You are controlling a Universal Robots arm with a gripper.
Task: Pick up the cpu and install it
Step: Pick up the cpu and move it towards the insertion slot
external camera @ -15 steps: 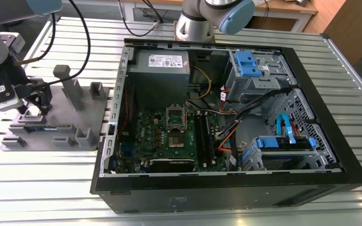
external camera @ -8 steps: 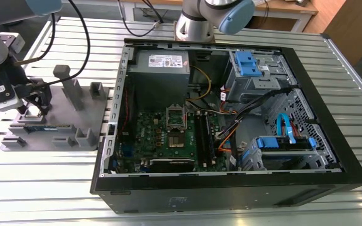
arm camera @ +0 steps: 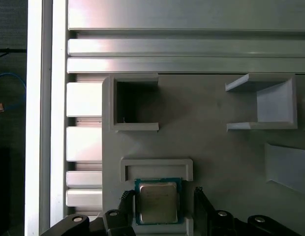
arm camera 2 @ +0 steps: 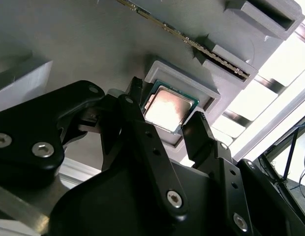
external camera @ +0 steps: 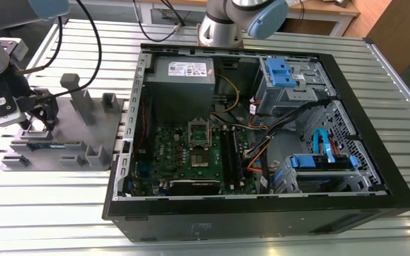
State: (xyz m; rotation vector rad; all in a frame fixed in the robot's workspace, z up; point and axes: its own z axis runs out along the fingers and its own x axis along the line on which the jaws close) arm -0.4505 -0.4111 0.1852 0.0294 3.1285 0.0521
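Straddling cpu w/ jaws spread, in grey fixture pocket.

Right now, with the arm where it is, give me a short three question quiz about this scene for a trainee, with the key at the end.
1. True or false: the cpu lies in a recess of the gray tray.
2. Where do the gripper's fingers stand? A: one on each side of the cpu. B: both on the same side of the cpu. C: pressed flat on top of the cpu.
3. In the exterior view, on which side of the computer case is the gray tray?
Key: 1 true; 2 A; 3 the exterior view's left.
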